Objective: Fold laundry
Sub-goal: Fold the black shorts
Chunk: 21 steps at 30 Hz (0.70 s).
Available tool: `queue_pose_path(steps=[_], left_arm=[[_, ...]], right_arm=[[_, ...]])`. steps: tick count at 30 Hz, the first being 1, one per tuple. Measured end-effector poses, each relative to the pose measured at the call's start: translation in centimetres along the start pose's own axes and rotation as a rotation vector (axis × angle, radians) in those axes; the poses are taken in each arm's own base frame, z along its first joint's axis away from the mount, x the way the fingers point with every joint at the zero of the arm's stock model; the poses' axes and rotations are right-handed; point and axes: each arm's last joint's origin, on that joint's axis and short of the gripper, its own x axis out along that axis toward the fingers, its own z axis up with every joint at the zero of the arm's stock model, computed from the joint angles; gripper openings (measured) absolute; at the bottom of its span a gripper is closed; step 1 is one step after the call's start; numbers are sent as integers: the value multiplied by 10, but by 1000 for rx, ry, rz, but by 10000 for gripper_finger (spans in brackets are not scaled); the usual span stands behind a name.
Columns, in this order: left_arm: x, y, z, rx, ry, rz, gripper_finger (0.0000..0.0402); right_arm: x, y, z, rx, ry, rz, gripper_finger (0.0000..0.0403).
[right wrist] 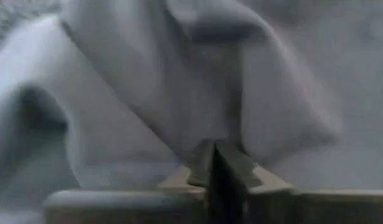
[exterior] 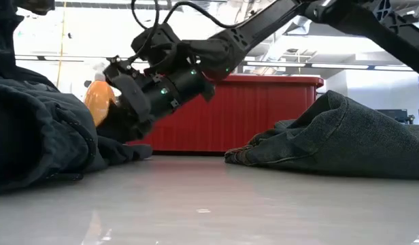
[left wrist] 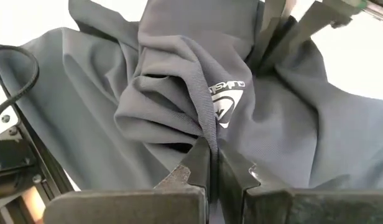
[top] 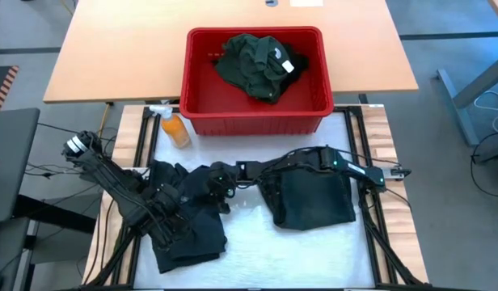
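Dark shirt [top: 180,214] pinched by both closed grippers, left [left wrist: 211,163], right [right wrist: 214,163]; step: grasp; next, spread flat on bench [top: 257,242].

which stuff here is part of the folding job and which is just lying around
Job: black garment, pinched by left gripper and right gripper; dark folded garment; green shirt in red basket.
Lying about: orange bottle.
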Motion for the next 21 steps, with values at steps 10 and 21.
queue_pose_path(steps=[10, 21], left_arm=[[24, -6, 13, 0, -59, -40, 0], [84, -11, 25, -81, -161, -179, 0]], right_arm=[[-58, -10, -26, 249, 582, 3, 12], [-174, 36, -3, 313, 488, 149, 23]])
